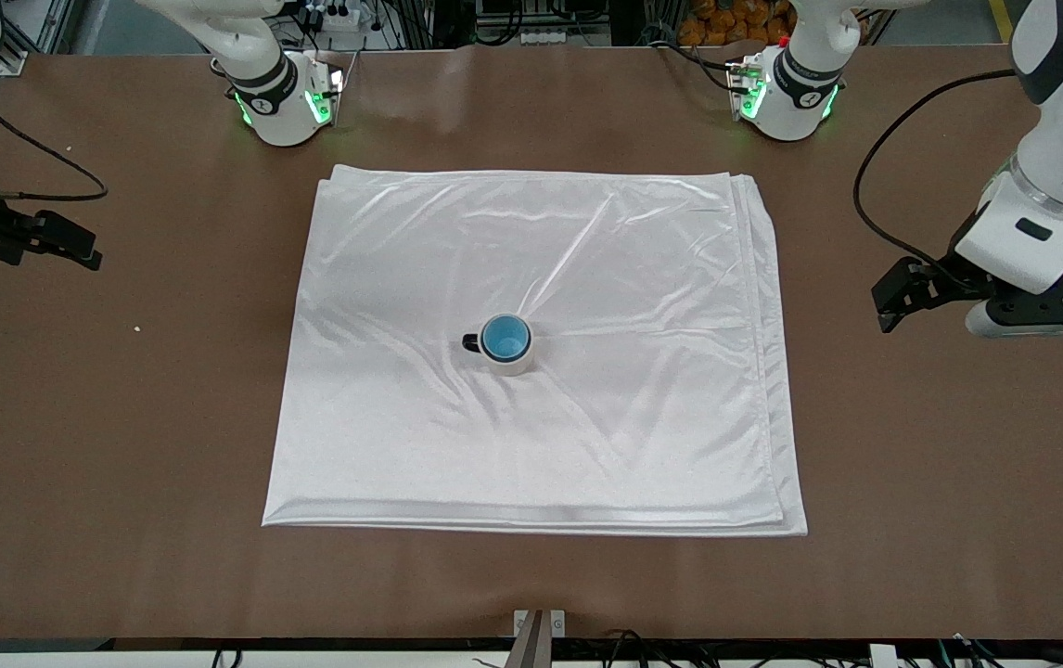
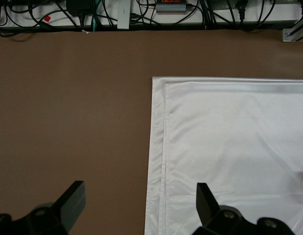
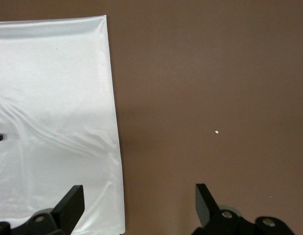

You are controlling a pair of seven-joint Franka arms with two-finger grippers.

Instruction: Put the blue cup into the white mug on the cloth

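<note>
The blue cup (image 1: 505,337) already sits nested upright inside the white mug (image 1: 511,360), with only its bright blue interior and rim showing above the cream wall, and the pair stands near the middle of the cloth (image 1: 643,278), the mug's dark handle turned toward the right arm's end of the surface (image 1: 123,417). So the placing looks done, as far as I can judge. The left end effector (image 1: 893,299) hangs over bare surface at the left arm's end, fingers spread wide and empty; the right end effector (image 1: 68,243) hangs over bare surface at the right arm's end, likewise parted and holding nothing. Only the right arm appears to be waiting. If the cup had to be lifted again, I'd take it by its rim, one finger inside and one out, though from above it is hard to tell how much rim clears the mug. It looks light and rigid, smooth enough to slip under a weak pinch. The mug seems heavier and sturdy, while the shiny, wrinkled cloth beneath would slide or bunch if anything dragged across it.
</note>
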